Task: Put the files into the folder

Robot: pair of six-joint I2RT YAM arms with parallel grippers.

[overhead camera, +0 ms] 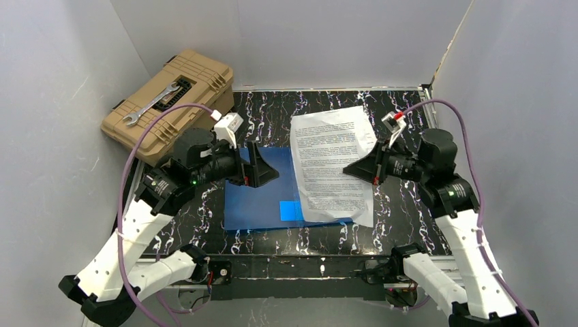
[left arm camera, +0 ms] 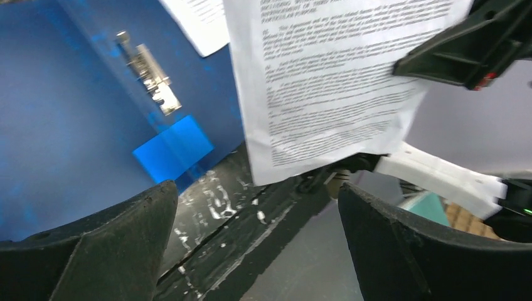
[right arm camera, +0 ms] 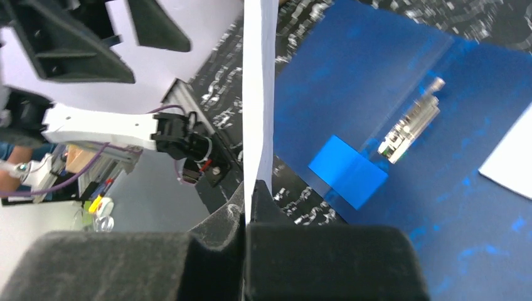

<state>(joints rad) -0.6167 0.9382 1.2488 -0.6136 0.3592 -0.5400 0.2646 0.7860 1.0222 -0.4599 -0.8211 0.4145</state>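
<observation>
The blue folder [overhead camera: 252,197] lies open and flat mid-table, its metal clip [left arm camera: 150,72] and lighter blue square [overhead camera: 291,210] showing. The files [overhead camera: 332,163], white printed sheets, overlap its right part. My right gripper [overhead camera: 354,169] is shut on the right edge of a sheet, seen edge-on in the right wrist view [right arm camera: 258,94] and held off the table. Another sheet [right arm camera: 511,163] lies on the folder [right arm camera: 439,157]. My left gripper [overhead camera: 262,167] hovers open and empty over the folder's left half [left arm camera: 63,113], with the held sheet [left arm camera: 332,81] in front of it.
A tan toolbox [overhead camera: 170,102] with a wrench [overhead camera: 153,105] on its lid stands at the back left. The black marbled table [overhead camera: 395,231] is enclosed by white walls on three sides.
</observation>
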